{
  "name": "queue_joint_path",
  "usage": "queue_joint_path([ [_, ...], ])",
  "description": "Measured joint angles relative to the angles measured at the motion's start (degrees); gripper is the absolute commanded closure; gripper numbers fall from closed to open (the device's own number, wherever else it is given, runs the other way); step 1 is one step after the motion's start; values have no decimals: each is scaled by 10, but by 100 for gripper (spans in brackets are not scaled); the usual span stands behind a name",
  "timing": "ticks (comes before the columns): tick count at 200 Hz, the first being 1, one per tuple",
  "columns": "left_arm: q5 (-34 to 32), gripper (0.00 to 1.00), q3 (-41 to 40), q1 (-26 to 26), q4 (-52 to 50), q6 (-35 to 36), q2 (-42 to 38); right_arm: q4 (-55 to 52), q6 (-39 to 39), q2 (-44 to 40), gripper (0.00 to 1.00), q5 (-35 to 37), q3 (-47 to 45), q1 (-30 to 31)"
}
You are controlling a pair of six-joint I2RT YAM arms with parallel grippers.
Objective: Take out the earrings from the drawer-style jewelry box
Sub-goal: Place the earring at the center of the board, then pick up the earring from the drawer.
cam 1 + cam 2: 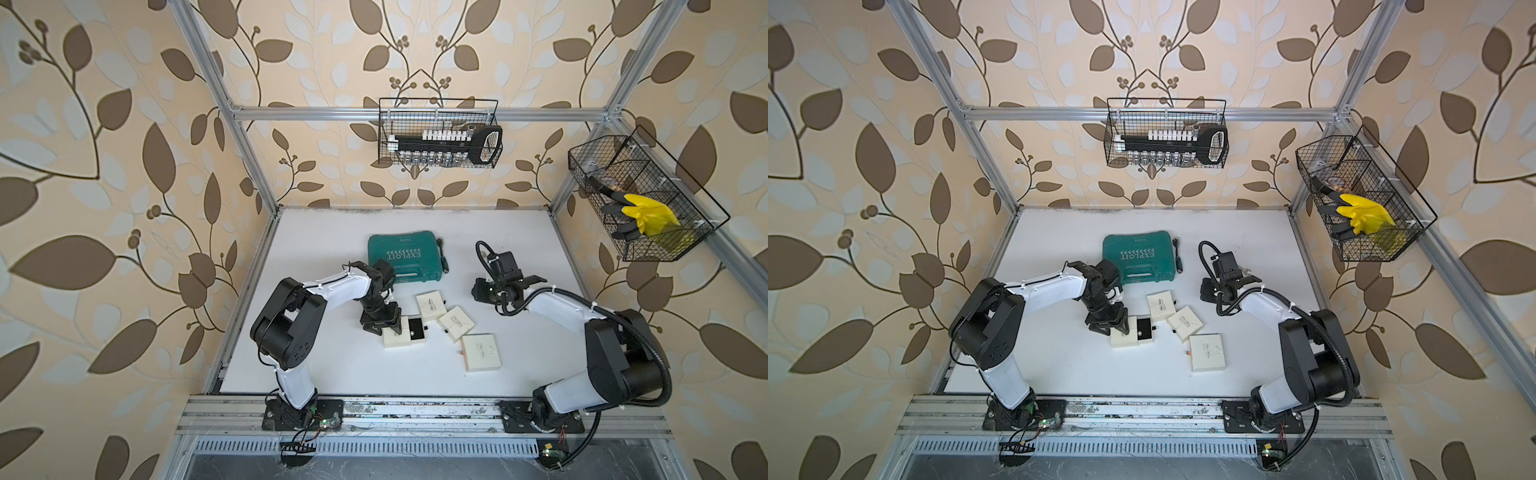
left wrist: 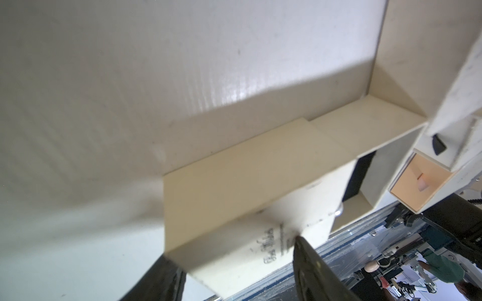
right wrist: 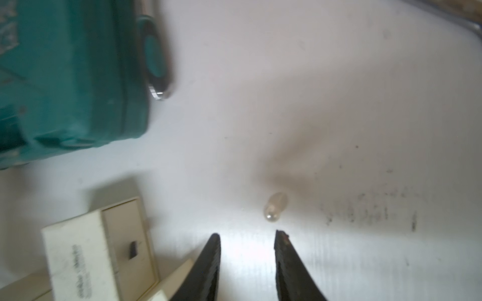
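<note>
Table: The flat white table top (image 1: 316, 365) is bare along its near edge and in its far right corner. That is the open room.
Frame: Silver metal rails (image 1: 249, 286) fence the left, right and near edges.
Baskets: One black wire basket on the back wall (image 1: 438, 133) and one black wire basket on the right wall (image 1: 640, 199) hang up off the table.
Case: A big teal plastic tool case (image 1: 403, 258) lies flat at the far middle, between the two arms. A small teal and black tool (image 3: 155, 56) lies just beside it.
Shut boxes: Three shut cream cardboard boxes (image 1: 456, 323) lie close together in a slanted row in the middle, between the grippers.
Open box: A fourth cream cardboard box (image 1: 395, 338) lies left of that row. Its black-lined drawer (image 1: 417, 328) sticks out to the right.
Left gripper: The black left gripper (image 2: 232, 247) stands on the fourth cream cardboard box, a finger at each side, clamped on it.
Right gripper: The black right gripper (image 3: 247, 234) hangs over bare table right of the case. Its jaws are apart with nothing between them.
Earrings: A small shiny pearly white earring (image 3: 275, 206) lies on the bare table just ahead of the right fingertips, outside every box. It looks blurred. Another tiny shiny earring (image 2: 338, 213) sits in the drawer on the black lining.
</note>
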Motion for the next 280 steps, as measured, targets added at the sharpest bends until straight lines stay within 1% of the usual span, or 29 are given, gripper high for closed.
queue_joint_path([
  [25,0,36,0,0,0,0,0,2,-15,-38,64,-27,0,88],
  [57,1,37,0,0,1,0,1,6,-22,-33,65,-68,0,190],
  [83,1,37,0,0,1,0,1,16,-26,0,66,-94,1,241],
  [111,1,37,0,0,2,0,1,14,-37,52,67,-102,16,282],
  [139,1,37,0,0,2,0,1,14,-47,76,67,-102,39,301],
  [227,1,37,-1,0,3,0,1,20,-51,122,68,-94,61,303],
  [280,0,37,-1,0,3,0,1,17,-47,126,70,-49,68,306],
])
